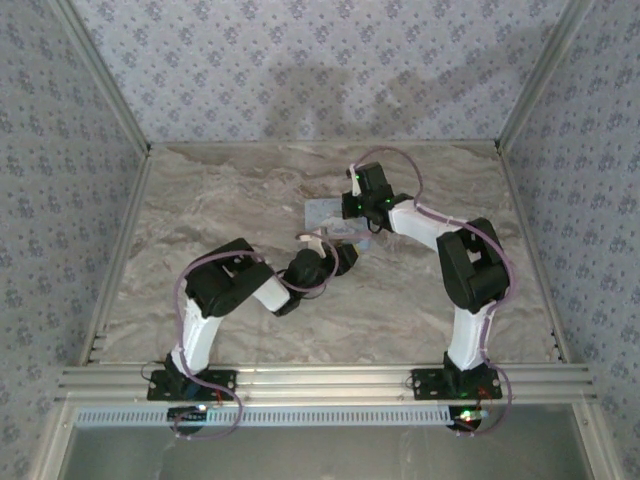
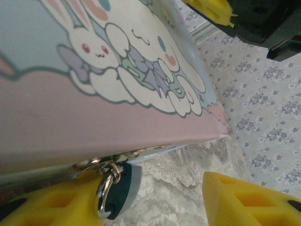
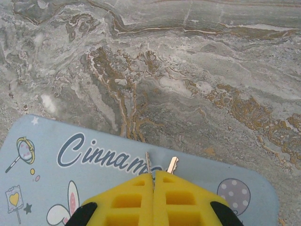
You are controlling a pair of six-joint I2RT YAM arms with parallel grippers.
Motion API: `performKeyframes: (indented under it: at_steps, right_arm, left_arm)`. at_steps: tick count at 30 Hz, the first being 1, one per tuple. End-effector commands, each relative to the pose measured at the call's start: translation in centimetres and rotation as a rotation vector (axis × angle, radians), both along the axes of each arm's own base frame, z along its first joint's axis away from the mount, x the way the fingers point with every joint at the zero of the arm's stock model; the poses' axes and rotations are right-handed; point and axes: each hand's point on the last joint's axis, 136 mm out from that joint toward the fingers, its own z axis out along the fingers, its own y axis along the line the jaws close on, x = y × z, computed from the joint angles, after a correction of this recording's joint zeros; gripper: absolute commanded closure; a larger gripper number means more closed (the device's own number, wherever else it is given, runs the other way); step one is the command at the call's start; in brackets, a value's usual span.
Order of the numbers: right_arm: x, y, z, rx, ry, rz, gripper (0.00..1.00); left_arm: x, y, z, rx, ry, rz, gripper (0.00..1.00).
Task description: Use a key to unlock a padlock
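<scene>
1. Top view: shows tin (image 1: 323, 212) in middle of surface (image 1: 200, 200), with left tool (image 1: 312, 241) and right tool (image 1: 366, 226) meeting at it, likely to bring key and lock together.
2. Left wrist: shows padlock (image 2: 117, 193) hanging from ring at tin's edge; left tool spread, one pad just beside padlock, probably framing it for steadying. Shows tin closed, contents hidden.
3. Right wrist: shows right tool pressed together, pinching key (image 3: 172, 165) over tin lid; judged not yet at keyhole.
</scene>
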Motion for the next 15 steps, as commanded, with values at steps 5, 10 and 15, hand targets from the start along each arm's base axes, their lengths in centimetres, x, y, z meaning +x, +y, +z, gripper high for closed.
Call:
performKeyframes:
  at_steps: [5,10,15]
  right_arm:
    - [-0.4,-1.6,-0.4,-0.018,0.027,-0.038,1.0]
    - [-0.5,-1.7,-0.1,-0.016,0.023,-0.036,1.0]
    - [-0.6,-1.8,-0.2,-0.018,0.024,-0.038,1.0]
  left_arm:
    - [-2.2,2.1,-8.3,0.216,0.13,-0.052,0.47]
    - [-1.6,2.7,-8.9,0.172,0.151,-0.018,0.57]
    - [-1.0,3.3,-8.9,0.14,0.162,0.014,0.62]
